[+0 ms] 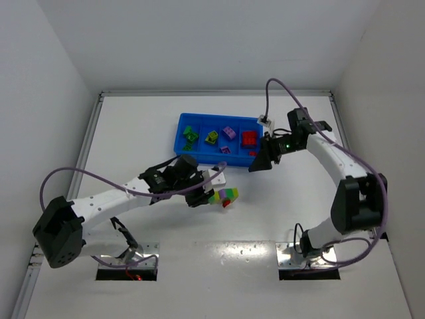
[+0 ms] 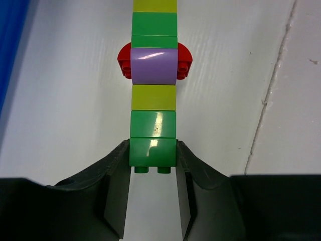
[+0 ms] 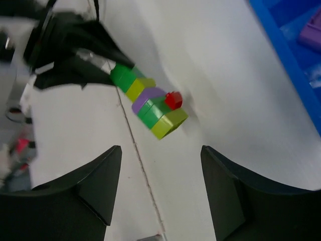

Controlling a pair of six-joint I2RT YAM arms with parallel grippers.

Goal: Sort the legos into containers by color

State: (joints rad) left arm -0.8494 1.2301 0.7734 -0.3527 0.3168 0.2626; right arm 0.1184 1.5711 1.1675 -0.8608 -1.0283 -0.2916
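I see the white table [image 1: 133,133], with the blue tray [image 1: 180,136] at its far middle. Its four compartments hold green, yellow-green, purple and red bricks. My right gripper [image 1: 255,165] hangs by the tray's near right corner, jaws apart and empty. My left gripper [image 1: 207,197] is clamped on the green end of a multicolour lego stack [image 1: 226,195], near the tray.

A white desk [image 1: 133,133] is sitting between white walls [image 1: 40,100]. A blue tray [image 1: 178,141] with four compartments is lying flat toward its far side. Two metal plates [image 1: 127,269] are lying at the near edge, well apart.
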